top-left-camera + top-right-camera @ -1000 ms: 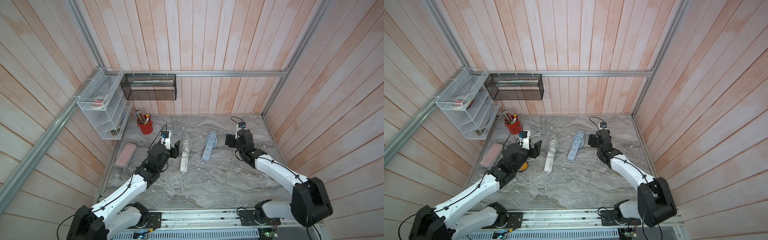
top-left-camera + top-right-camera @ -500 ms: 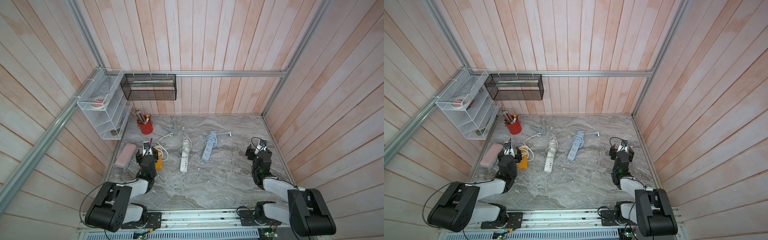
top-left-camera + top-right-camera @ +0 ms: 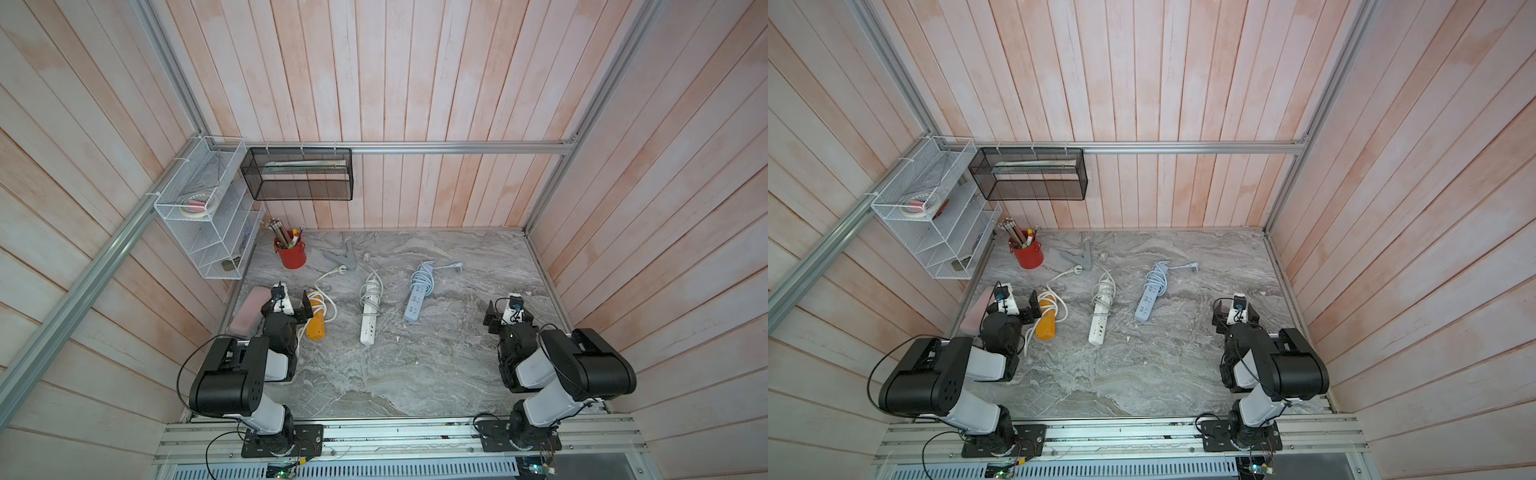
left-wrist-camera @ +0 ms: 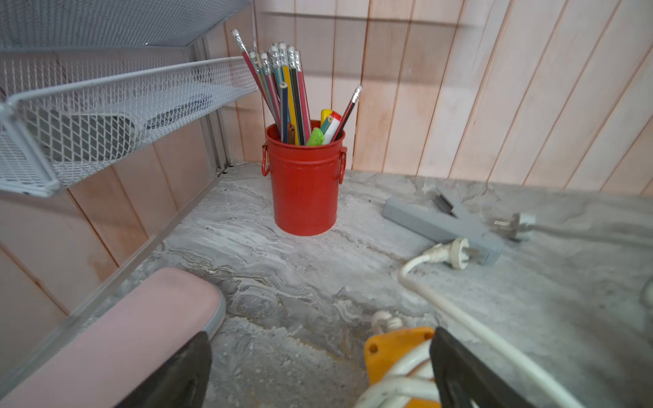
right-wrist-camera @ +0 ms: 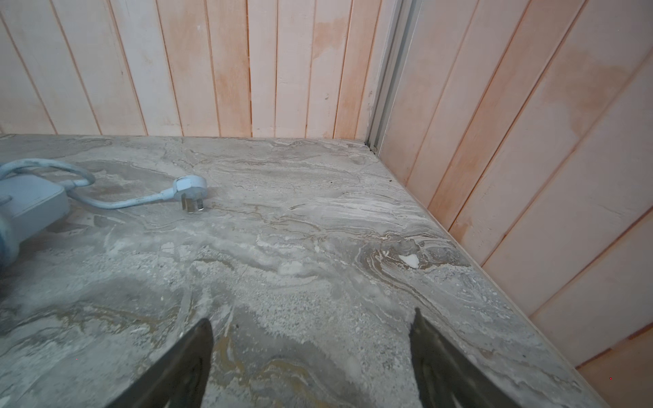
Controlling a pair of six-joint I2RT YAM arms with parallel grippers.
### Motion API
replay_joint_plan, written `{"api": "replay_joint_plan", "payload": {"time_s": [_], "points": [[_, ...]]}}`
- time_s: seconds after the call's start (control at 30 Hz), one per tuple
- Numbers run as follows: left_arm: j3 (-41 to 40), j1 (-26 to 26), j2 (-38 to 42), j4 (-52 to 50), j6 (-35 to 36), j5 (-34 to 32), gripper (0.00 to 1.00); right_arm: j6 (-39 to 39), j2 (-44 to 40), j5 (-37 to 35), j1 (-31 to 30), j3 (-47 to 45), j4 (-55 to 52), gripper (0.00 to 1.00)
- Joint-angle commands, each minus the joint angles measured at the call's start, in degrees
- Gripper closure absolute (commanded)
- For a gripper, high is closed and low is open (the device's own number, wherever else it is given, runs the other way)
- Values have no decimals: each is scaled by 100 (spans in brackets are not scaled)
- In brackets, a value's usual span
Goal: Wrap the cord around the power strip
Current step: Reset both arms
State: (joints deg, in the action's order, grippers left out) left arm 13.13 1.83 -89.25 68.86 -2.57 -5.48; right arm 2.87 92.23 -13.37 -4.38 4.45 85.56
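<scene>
1. The orange power strip (image 3: 316,327) lies near the left edge of the tabletop (image 3: 415,374), about halfway back. Its white cord (image 3: 323,300) is looped round its far half, but a long tail runs loose toward the back of the table and ends in a plug (image 3: 340,270).
2. I judge that wrap loose at best. Nothing pins the loops, so a nudge to the strip could let them spring off.
3. Your left pincer (image 4: 318,349) is released, jaws wide, grasping nothing. One finger stands just beside the coils on the orange strip, the other just beside the pink case (image 4: 141,328). Swing it carelessly and that finger could hook a loop and drag the strip.
4. The plug is touching or just beside the grey Y-shaped piece (image 3: 343,259). If you pull the tail it may catch there, or sweep toward the red pencil pot (image 3: 291,257).
5. The white power strip (image 3: 369,322) in the middle and the blue power strip (image 3: 417,301) to its right each carry a bundled cord at the far end. A low pass over them could disturb those bundles.
6. Your right pincer (image 5: 311,328) is released too and empty. It is over bare tabletop near the right edge, well apart from every strip, so helping would need a long reach.
</scene>
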Motion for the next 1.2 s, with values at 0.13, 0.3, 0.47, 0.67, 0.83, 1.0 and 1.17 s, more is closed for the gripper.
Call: {"api": "replay_joint_plan", "payload": {"time_s": [0.13,0.3,0.47,0.67,0.83,1.0,1.17], "points": [[-9,86,-9,279,-139,202,0,-307,-111,-716,59,533,-130,2],[24,72,-23,248,-139,230,0,-298,-109,-703,62,510,-113,2],[46,75,-23,207,-139,240,0,-298,-108,-705,68,522,-127,2],[80,72,-27,172,-120,275,0,-297,-109,-707,68,521,-124,2],[77,72,-30,156,-112,278,0,-305,-110,-710,67,525,-134,2],[80,64,-30,170,-110,279,0,-302,-110,-703,66,525,-133,2],[71,64,-25,170,-112,276,0,-299,-108,-698,64,530,-140,2]]}}
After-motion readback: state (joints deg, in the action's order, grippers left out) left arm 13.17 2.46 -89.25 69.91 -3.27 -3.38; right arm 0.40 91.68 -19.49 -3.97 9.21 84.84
